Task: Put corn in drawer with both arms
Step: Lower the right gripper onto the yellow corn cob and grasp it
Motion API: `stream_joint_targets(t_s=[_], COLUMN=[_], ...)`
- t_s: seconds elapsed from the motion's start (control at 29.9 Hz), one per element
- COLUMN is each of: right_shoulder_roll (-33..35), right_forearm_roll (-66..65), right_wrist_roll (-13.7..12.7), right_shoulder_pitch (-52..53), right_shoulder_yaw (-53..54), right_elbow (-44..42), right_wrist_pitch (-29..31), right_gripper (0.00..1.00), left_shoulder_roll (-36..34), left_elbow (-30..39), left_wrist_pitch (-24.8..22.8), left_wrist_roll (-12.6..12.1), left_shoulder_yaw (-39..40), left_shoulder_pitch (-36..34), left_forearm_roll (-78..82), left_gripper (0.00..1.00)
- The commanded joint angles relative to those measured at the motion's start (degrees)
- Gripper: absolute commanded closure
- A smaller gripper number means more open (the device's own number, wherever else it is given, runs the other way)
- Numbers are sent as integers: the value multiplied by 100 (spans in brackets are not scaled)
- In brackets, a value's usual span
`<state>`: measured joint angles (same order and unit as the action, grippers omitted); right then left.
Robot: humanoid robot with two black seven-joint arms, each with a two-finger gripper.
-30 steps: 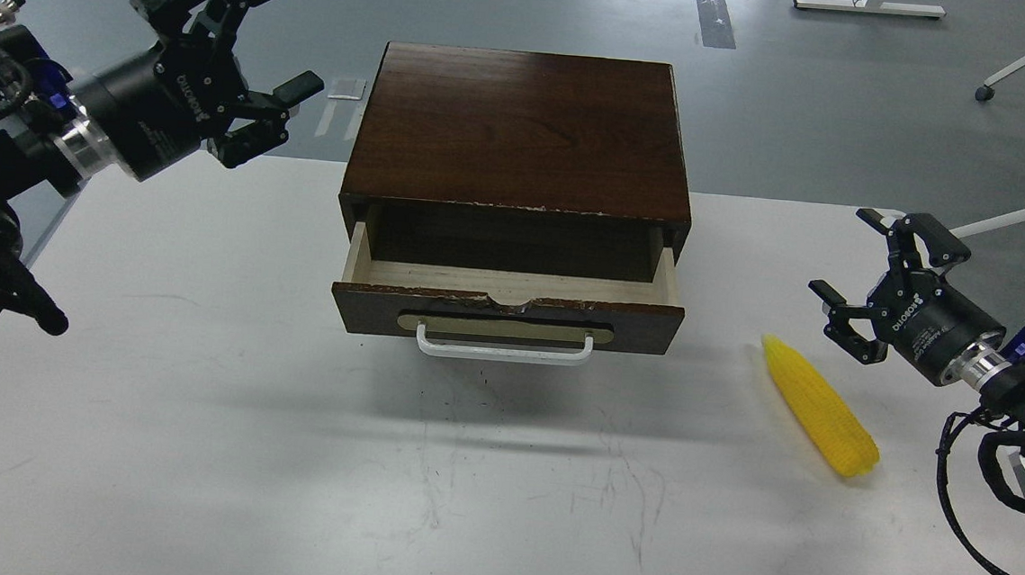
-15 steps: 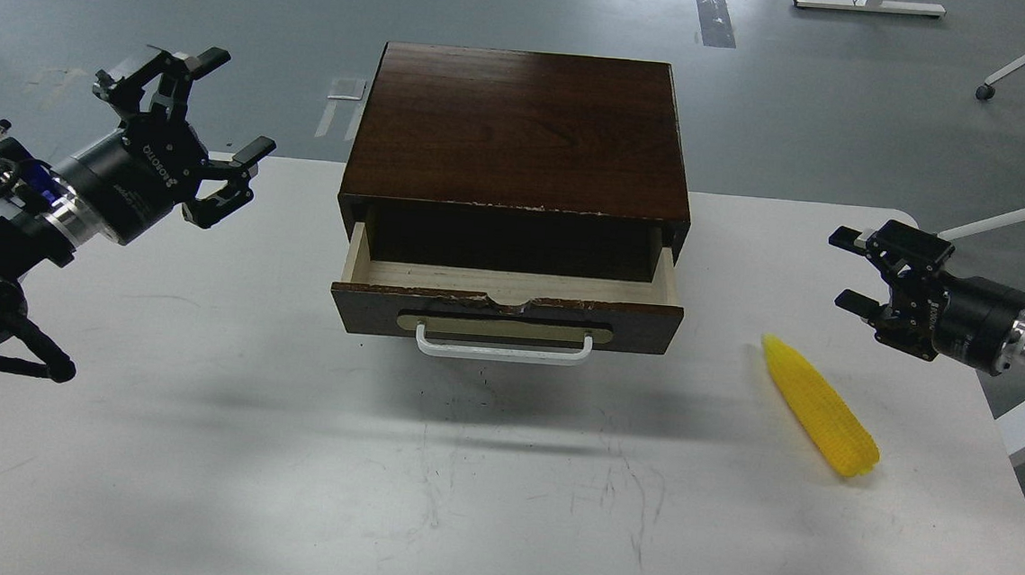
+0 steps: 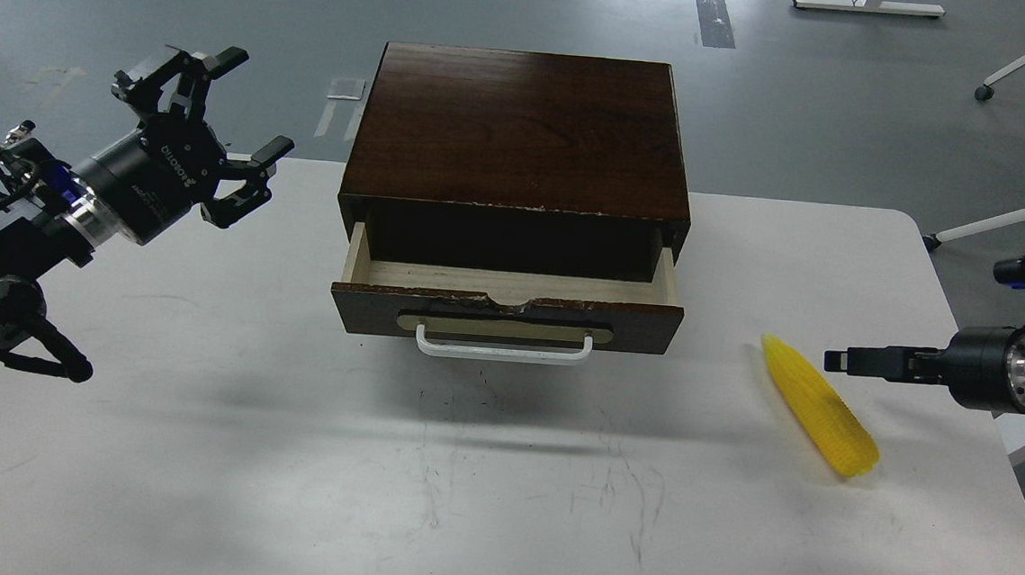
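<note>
The right gripper (image 3: 839, 359) hangs above the counter (image 3: 195, 446), seen edge-on as one thin dark bar, so I cannot tell if its fingers are apart or together. The corn (image 3: 819, 406) lies on the counter just below and to the left of this gripper, not touched. The left gripper (image 3: 245, 111) has its fingers spread wide and holds nothing. To its right stands the cabinet (image 3: 522, 130), and its drawer (image 3: 508, 303) is pulled out partway.
</note>
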<state>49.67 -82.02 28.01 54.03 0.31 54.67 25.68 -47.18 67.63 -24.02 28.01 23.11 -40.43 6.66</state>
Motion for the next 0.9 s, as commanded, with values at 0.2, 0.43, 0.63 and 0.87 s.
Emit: stream_joint_targets(t_s=[0.2, 0.43, 0.63, 0.87], right_shoulder_roll=[-229, -247, -256, -247], right_forearm_roll=[-130, -139, -139, -139], right_wrist_roll=[-1, -1, -1, -1], right_shoulder_pitch=[231, 231, 213, 284], right_shoulder_yaw=[-689, -962, -1006, -1085], right_elbow=[9, 26, 26, 44], right_wrist_pitch=[-125, -134, -125, -125], right_gripper=[2, 22, 76, 96], left_shoulder_roll=[42, 51, 42, 51], left_elbow=[23, 31, 31, 31], left_wrist_pitch=[-16, -15, -15, -15], left_wrist_roll=[-1, -1, -1, -1], left_shoulder_yaw=[26, 26, 27, 35], left_shoulder_pitch=[0, 0, 0, 0], left_forearm_roll=[11, 20, 28, 37], left_gripper=[2, 2, 2, 2])
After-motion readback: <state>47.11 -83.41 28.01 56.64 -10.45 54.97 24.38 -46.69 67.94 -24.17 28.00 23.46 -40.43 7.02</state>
